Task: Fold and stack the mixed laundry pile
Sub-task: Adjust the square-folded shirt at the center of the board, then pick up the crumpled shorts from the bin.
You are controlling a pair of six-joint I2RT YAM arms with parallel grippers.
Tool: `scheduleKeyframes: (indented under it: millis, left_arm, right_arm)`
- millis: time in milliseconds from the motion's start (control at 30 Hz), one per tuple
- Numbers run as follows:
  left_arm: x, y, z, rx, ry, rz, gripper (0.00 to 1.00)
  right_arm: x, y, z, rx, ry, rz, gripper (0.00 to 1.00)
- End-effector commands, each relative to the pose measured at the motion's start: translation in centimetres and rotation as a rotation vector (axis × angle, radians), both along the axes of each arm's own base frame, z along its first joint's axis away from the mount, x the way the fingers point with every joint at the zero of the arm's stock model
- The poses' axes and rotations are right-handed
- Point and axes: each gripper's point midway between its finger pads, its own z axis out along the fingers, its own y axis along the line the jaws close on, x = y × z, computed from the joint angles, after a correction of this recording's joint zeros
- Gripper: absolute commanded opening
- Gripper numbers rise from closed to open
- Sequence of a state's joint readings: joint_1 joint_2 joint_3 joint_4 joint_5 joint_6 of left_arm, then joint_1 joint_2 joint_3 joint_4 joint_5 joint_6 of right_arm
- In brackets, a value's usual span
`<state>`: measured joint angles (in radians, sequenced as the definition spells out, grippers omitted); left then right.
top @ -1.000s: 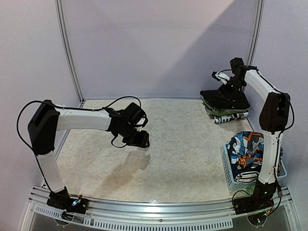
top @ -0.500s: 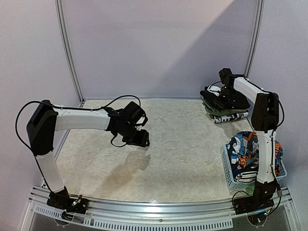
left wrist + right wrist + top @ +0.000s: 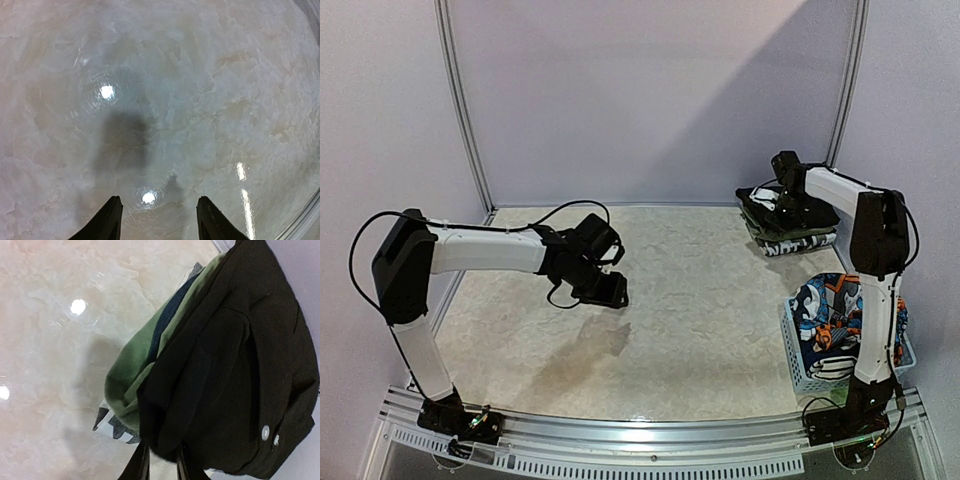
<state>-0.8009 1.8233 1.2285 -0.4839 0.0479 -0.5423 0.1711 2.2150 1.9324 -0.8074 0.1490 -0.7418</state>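
**Item: mixed laundry, part sorted.**

**Location.**
- A folded stack sits at the far right corner of the table [image 3: 700,300].
- The black garment [image 3: 225,365] lies on top of the stack.
- Under it are a green cloth [image 3: 132,377] and a thin dark blue layer [image 3: 167,315].
- A black-and-white printed piece [image 3: 112,426] is at the bottom.
- The cartoon-print garment [image 3: 830,310] is heaped in the basket [image 3: 802,375] at the near right. It is well apart from the stack.

**Handling.**
- All pieces look soft, light and limp. They are likely to sag, and to drag their neighbours along if pulled sideways.
- The black garment looks the thickest, with a rolled near hem and two pale buttons [image 3: 265,430] near one corner.
- It is best taken at a hem or corner and lifted clear, so the stack below stays put.
- The cartoon-print garment overhangs the basket rim, and that raised fold looks like the easiest place to pinch.

**Grippers.**
- The right gripper [image 3: 161,462] has its fingers drawn close together, with the black garment's near hem between them.
- The left gripper [image 3: 160,220] hangs over bare table at centre left, with its fingers apart and nothing between them.

**Markings.** No brand or label shows, but the black-and-white piece has large printed letters. The print in the basket has cartoon figures only.
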Motion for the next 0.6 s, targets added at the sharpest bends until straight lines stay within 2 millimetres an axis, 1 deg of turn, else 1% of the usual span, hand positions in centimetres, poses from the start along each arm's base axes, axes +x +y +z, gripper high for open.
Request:
scheduleKeyframes:
  millis: [0,100,133,167,200,233,267,300,333,367,400,433,467,500,533,567]
  left_arm:
    - [-0.5,-0.8,1.3,-0.030,-0.029,-0.012,0.52]
    - [-0.5,-0.8,1.4,-0.028,-0.036,-0.009,0.53]
    - [-0.4,-0.7,1.7,-0.027,-0.045,-0.007,0.53]
    - [-0.4,-0.5,1.9,-0.018,-0.054,-0.006,0.54]
    - [-0.3,-0.3,2.3,-0.013,-0.065,-0.007,0.55]
    - [0.2,0.3,2.9,0.014,-0.097,0.007,0.57]
    - [0.5,0.8,3.6,0.037,-0.128,0.010,0.58]
    - [0.9,1.2,4.5,0.057,-0.163,0.012,0.59]
    - [1.4,1.7,5.4,0.082,-0.204,0.018,0.61]
    - [1.7,2.0,6.6,0.092,-0.238,0.013,0.63]
    - [2.3,2.5,7.7,0.117,-0.287,0.022,0.95]
    - [2.8,3.0,9.0,0.136,-0.331,0.025,0.99]
    - [3.3,3.6,10.2,0.159,-0.377,0.037,0.99]
    - [3.7,4.2,11.4,0.184,-0.420,0.047,1.00]
    - [4.2,4.9,12.6,0.207,-0.465,0.069,0.99]
    - [4.6,5.5,13.7,0.227,-0.506,0.090,0.99]
  right_arm:
    - [-0.3,0.5,3.3,0.015,-0.079,-0.028,0.27]
    - [0.4,0.2,3.5,0.012,-0.113,-0.057,0.61]
    - [0.5,0.2,3.9,0.024,-0.121,-0.070,0.68]
    - [0.5,0.4,4.5,0.040,-0.132,-0.076,0.72]
    - [0.5,0.6,5.9,0.066,-0.160,-0.089,0.76]
    - [0.4,0.8,6.9,0.092,-0.179,-0.096,0.80]
    - [0.0,1.1,8.4,0.131,-0.205,-0.107,0.85]
    - [-0.6,1.2,10.9,0.166,-0.247,-0.108,0.93]
    - [-1.2,1.4,12.0,0.199,-0.261,-0.116,0.98]
    - [-1.8,1.8,13.9,0.246,-0.291,-0.125,0.99]
    - [-2.5,1.9,14.8,0.272,-0.300,-0.132,0.99]
    - [-3.4,1.8,16.8,0.308,-0.339,-0.148,0.99]
    - [-4.3,1.7,18.2,0.339,-0.361,-0.166,0.99]
    - [-5.0,1.6,18.8,0.377,-0.364,-0.200,0.99]
    - [-6.2,1.7,20.0,0.419,-0.374,-0.215,0.99]
    - [-7.1,1.7,20.2,0.439,-0.366,-0.227,0.99]
